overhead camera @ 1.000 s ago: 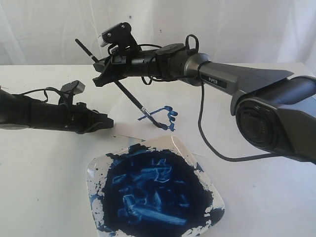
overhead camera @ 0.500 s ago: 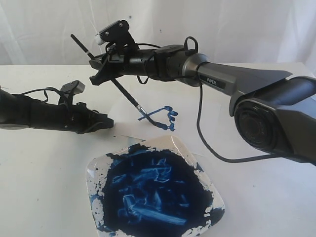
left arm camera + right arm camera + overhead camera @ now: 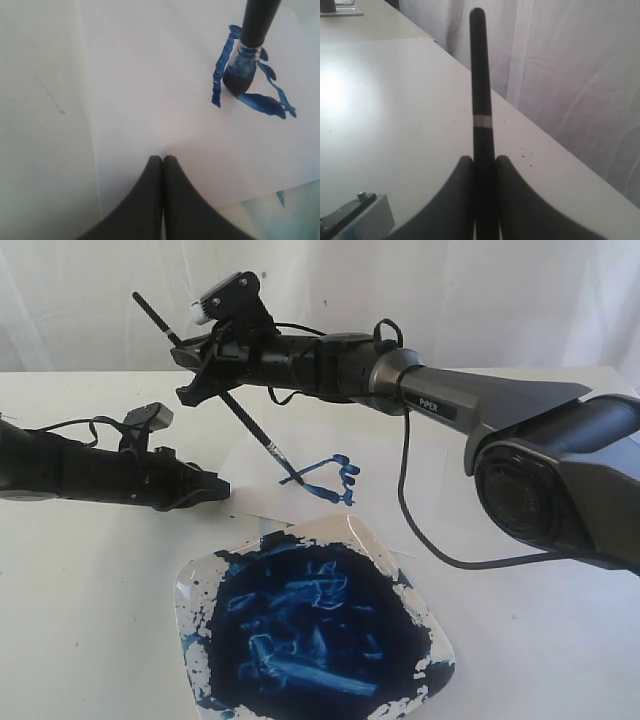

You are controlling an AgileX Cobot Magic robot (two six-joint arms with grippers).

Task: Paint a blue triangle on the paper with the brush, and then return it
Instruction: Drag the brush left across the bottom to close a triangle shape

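White table [image 3: 80, 620] is filling the exterior view, with a pale curtain hanging behind it.

Right arm [image 3: 500, 410], grey and black, is reaching in from the right edge across the middle toward the upper left of the frame. A black cable [image 3: 410, 520] is looping down from it.

Square white dish [image 3: 185, 590] is sitting at lower centre, holding a spread mass of dark-blue paint [image 3: 310, 630].

The paper [image 3: 262, 490] is lying flat at frame centre, just above the dish. The wrist view shows it as a bright sheet [image 3: 150, 75] against the duller table.

Left arm [image 3: 70, 472] is lying low along the left side at mid height. Left gripper [image 3: 215, 488] is pointing toward the paper's left edge. Its jaws are pressing together with nothing between them, tips [image 3: 162, 159] sitting over the sheet.

Right gripper [image 3: 195, 385] is clamping the brush [image 3: 235, 410] partway up the black handle [image 3: 480, 75], jaws closing on either side of it [image 3: 481, 159].

The brush is slanting from upper left down toward centre. Its bristle tip [image 3: 239, 75], loaded with dark blue, appears to be touching the paper at a corner of the blue triangle [image 3: 345, 472].

The triangle is showing as a thin, rough outline [image 3: 262, 102] on the sheet, centre frame, just above the dish's top corner.

A pale band [image 3: 482, 121] is ringing the handle above the grip.
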